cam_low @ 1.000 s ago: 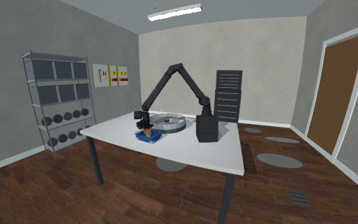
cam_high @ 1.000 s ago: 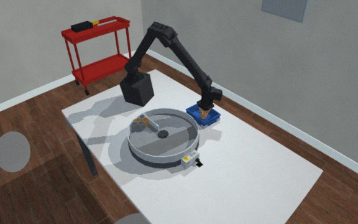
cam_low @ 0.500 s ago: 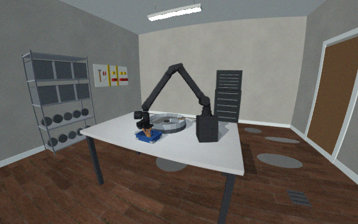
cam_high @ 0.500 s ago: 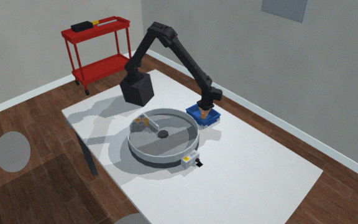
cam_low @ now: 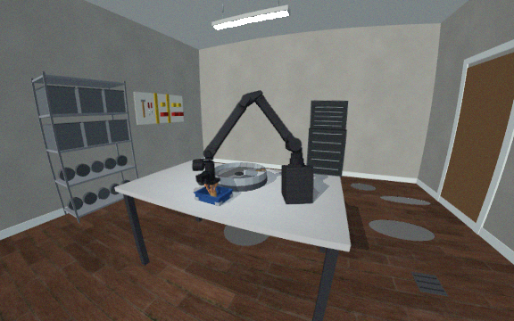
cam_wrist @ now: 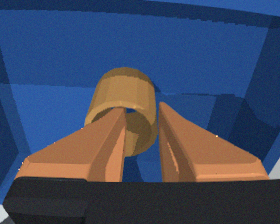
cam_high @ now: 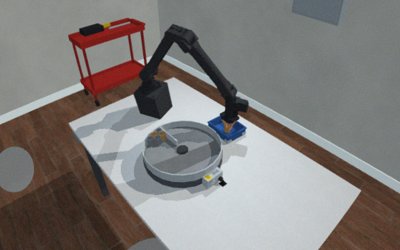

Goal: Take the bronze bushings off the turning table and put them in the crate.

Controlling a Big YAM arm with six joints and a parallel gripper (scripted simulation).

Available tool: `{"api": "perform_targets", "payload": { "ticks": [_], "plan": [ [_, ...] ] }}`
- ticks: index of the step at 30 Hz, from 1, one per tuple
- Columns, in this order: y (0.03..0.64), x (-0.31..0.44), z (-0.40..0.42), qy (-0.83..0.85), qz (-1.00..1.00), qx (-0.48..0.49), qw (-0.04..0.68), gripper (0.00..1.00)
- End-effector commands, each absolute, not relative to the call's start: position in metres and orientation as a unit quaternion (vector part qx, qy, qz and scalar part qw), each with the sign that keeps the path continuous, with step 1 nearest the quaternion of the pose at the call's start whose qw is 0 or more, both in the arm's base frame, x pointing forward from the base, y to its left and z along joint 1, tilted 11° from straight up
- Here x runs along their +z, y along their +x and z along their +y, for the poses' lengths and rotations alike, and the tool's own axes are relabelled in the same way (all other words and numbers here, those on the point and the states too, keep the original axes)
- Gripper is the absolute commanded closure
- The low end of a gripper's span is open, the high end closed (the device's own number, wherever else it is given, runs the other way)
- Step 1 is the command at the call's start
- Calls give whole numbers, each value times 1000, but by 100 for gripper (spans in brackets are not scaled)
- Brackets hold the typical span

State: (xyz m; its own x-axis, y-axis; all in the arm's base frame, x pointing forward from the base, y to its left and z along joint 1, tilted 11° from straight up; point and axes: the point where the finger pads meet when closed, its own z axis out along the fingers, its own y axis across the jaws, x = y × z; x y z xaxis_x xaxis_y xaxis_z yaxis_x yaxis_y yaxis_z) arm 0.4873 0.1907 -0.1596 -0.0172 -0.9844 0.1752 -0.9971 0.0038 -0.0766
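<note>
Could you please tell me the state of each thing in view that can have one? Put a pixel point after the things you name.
Gripper (cam_high: 227,131) (cam_low: 212,194) (cam_wrist: 142,111): slightly open, fingers down in the crate.
Crate (cam_high: 235,135) (cam_low: 222,199) (cam_wrist: 51,40): open-topped, a bronze bushing (cam_wrist: 125,90) inside.
Turning table (cam_high: 182,176) (cam_low: 245,182): loaded with bronze and steel bushings; whether it is turning, cannot tell.
Arm (cam_high: 210,64) (cam_low: 227,129): bent, reaching down.
Door (cam_low: 482,134): closed.
Ceiling light (cam_low: 250,19): lit.

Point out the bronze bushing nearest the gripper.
The bronze bushing in the blue crate, at the gripper fingertips; the other bronze bushings are on the turning table.
</note>
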Motion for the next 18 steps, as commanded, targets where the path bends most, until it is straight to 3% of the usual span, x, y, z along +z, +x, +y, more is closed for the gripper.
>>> {"api": "perform_targets", "payload": {
  "ticks": [1, 18],
  "plan": [
    [506, -141, 195, 700, -707, 97, 14, 80],
    [494, -92, 212, 701, -707, 96, 14, 80]
  ]
}}
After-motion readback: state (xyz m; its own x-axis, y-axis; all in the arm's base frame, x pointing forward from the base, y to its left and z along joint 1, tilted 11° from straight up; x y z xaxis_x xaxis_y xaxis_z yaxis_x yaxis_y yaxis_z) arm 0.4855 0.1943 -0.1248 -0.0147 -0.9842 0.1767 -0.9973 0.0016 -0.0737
